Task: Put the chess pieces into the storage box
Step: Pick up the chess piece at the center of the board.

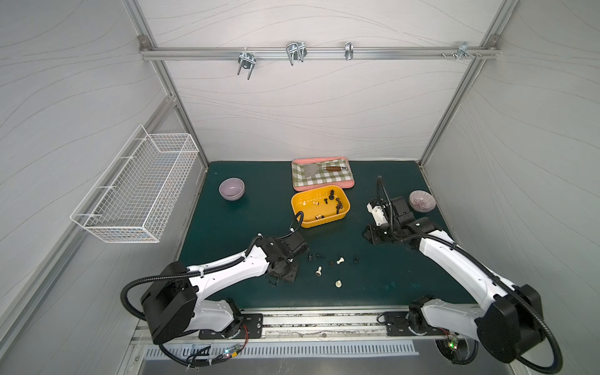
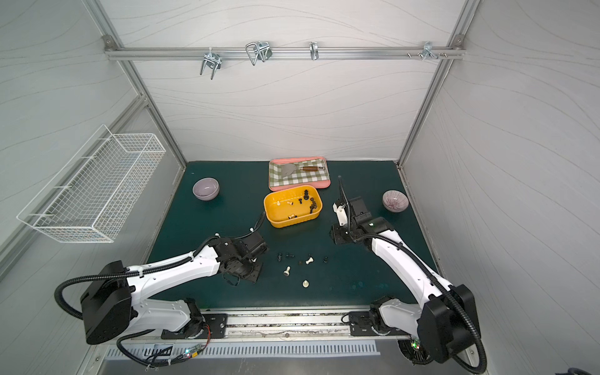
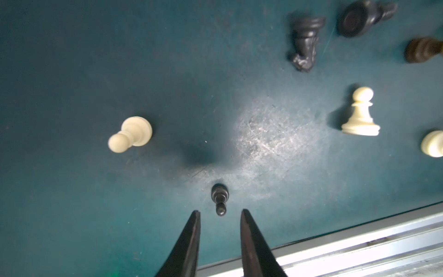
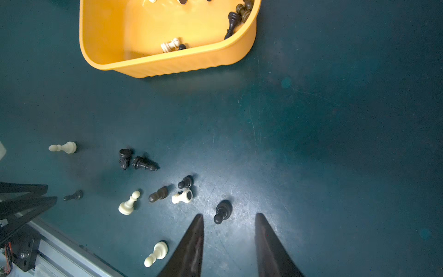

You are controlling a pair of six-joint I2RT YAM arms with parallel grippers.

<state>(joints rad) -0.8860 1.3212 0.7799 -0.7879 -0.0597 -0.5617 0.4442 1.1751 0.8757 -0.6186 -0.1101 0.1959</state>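
Chess pieces (image 4: pixel 158 194) — ten loose, four cream

No readable text, labels, brands, numbers or signs in any view.
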